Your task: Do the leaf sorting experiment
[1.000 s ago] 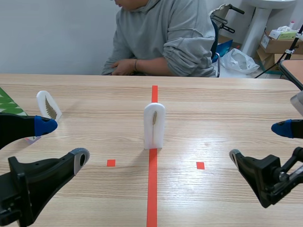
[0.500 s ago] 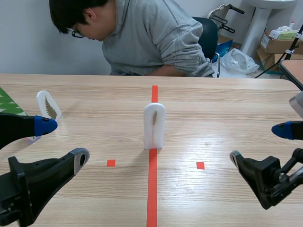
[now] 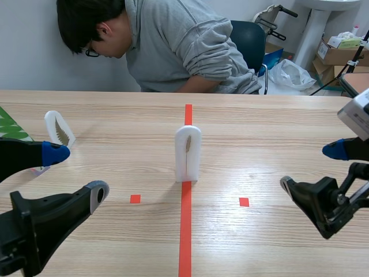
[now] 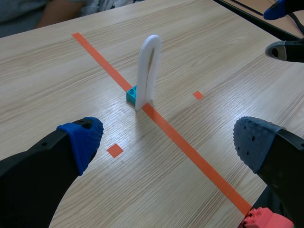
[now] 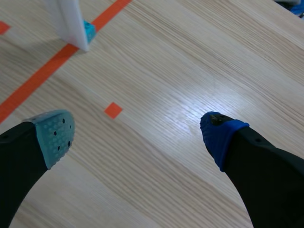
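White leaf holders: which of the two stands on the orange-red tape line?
The central holder, upright on the line; the other holder sits off it, near the left gripper.

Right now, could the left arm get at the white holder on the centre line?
Probably yes: its open gripper faces the holder, with only bare table between.

A: What's behind the table (image 3: 277,133)?

B: A plain, pale wall (image 3: 29,52) fills the upper left of the frame. At top centre there's a dark blue chair (image 3: 249,40).

A: And the upper right corner?

B: That's cluttered. There's a white pedestal (image 3: 311,34), a crumpled plastic bag (image 3: 291,74) on the floor and open cardboard boxes (image 3: 337,55). A second tabletop's dark edge (image 3: 353,88) cuts in at the right.

A: How's the light?

B: Even, with a soft white sheen on the light wood grain.
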